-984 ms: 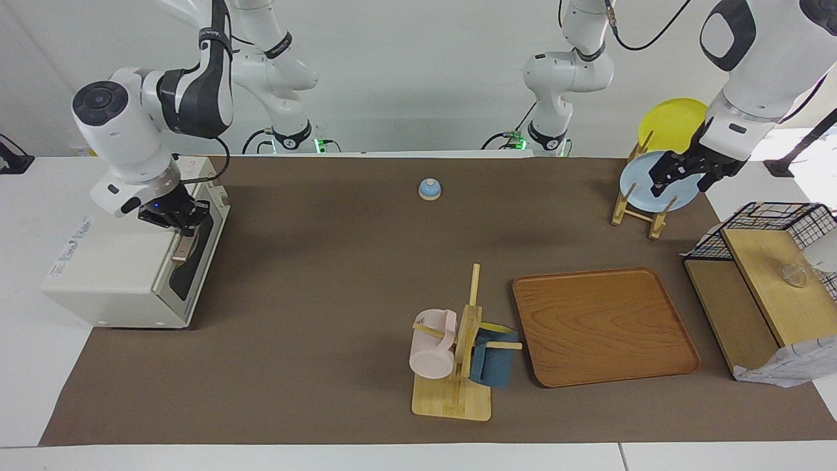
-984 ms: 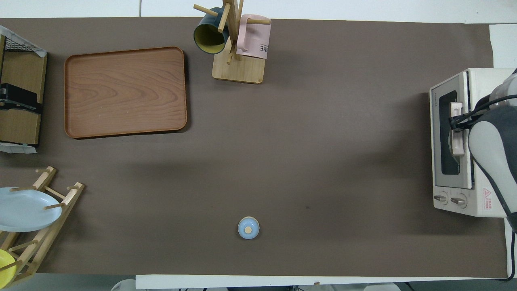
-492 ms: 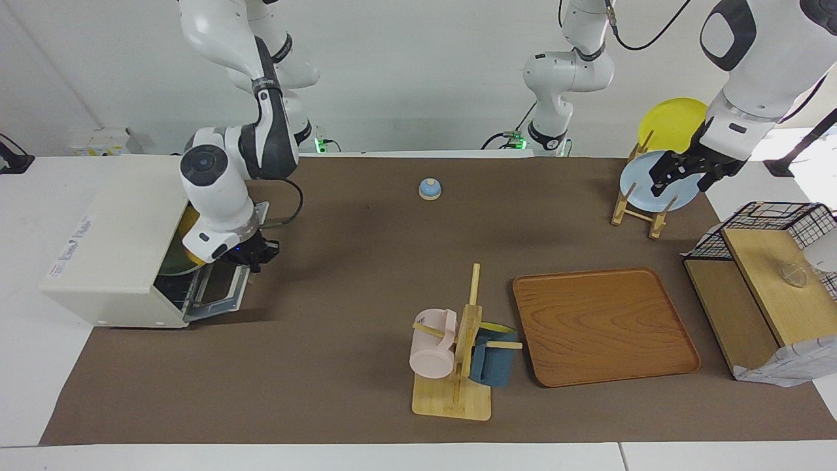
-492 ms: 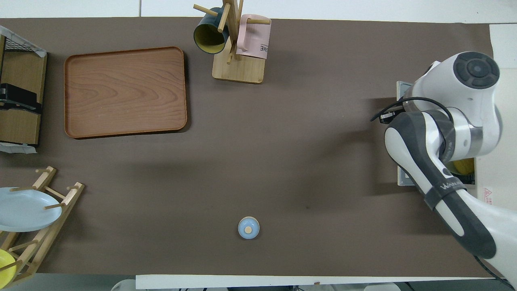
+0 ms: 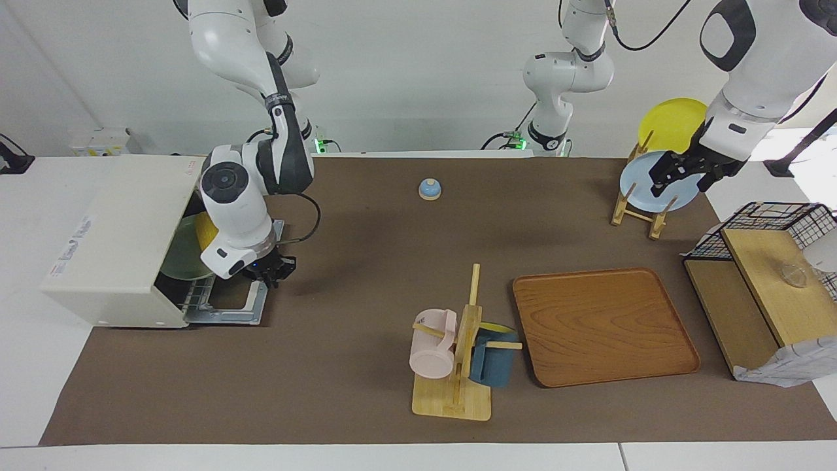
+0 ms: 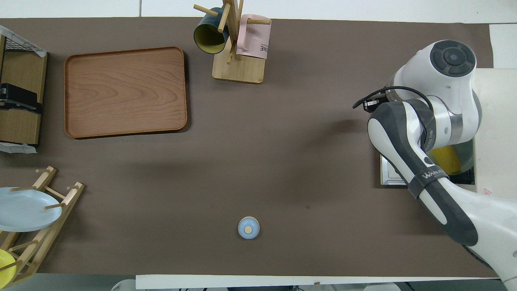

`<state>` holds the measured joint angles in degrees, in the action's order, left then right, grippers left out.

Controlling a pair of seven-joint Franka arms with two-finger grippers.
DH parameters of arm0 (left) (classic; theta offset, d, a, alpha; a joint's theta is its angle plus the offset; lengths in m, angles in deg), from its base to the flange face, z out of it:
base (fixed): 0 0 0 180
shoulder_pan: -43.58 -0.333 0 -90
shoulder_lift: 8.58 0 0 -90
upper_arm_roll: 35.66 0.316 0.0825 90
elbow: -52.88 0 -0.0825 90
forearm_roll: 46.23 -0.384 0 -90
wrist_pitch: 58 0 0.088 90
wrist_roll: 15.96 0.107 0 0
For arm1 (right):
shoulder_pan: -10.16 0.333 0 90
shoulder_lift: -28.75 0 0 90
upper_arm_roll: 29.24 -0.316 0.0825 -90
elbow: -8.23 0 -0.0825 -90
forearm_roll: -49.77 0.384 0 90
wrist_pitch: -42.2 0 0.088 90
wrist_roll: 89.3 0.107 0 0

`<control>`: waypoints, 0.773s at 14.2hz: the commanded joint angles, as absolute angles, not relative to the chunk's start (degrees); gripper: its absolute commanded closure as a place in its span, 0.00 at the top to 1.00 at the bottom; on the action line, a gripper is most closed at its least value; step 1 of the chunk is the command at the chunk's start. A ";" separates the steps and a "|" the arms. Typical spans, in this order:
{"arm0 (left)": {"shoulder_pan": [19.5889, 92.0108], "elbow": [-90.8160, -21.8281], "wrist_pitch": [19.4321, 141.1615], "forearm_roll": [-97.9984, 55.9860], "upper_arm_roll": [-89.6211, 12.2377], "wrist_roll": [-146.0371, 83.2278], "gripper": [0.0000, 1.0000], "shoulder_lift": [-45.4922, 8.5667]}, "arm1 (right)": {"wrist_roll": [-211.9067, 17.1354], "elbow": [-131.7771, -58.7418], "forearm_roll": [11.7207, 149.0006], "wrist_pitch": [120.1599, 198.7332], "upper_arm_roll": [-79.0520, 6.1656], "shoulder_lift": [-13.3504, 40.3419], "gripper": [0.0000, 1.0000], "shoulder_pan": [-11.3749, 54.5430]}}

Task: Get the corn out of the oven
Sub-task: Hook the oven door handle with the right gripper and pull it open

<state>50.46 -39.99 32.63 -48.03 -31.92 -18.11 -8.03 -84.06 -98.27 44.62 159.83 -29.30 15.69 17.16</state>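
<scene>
The cream-white oven [image 5: 124, 235] stands at the right arm's end of the table with its door [image 5: 229, 307] folded down flat. The yellow corn [image 5: 205, 230] lies on a green plate [image 5: 178, 252] on the rack inside; the corn also shows in the overhead view [image 6: 446, 158] past my forearm. My right gripper [image 5: 268, 270] is low at the door's outer edge, starting to open at the door's handle, which it hides. My left gripper [image 5: 680, 175] waits open high up by the wire basket.
A blue bell [image 5: 429, 189] sits mid-table near the robots. A mug tree [image 5: 458, 353] with a pink and a blue mug and a wooden tray [image 5: 601, 325] lie farther out. A yellow plate [image 5: 673, 121] and a black wire basket [image 5: 765, 226] are at the left arm's end.
My right gripper has pulled the oven door from closed to fully folded down, moving away from the oven toward the table's middle. The corn and green plate have come into sight. The left arm has not moved.
</scene>
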 commanded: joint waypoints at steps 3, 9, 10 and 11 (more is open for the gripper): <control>50.17 -40.64 33.58 -48.52 -32.15 -18.16 1.00 -7.79 | -84.38 -101.88 45.20 148.56 -28.80 21.80 0.69 12.45; 50.17 -40.64 33.58 -48.52 -32.15 -18.16 1.00 -7.79 | -88.06 -113.83 44.59 158.45 -28.80 25.49 0.60 8.32; 50.17 -40.64 33.58 -48.52 -32.15 -18.16 1.00 -7.79 | -88.94 -115.50 44.41 160.74 -28.72 25.93 0.55 8.23; 50.17 -40.64 33.58 -48.52 -32.15 -18.16 1.00 -7.79 | -89.12 -115.78 43.97 161.03 -28.72 26.11 0.43 8.31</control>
<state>50.46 -39.99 32.63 -48.03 -31.92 -18.11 -8.03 -87.27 -111.78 44.47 158.31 -28.44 23.11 8.96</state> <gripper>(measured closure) 0.000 0.388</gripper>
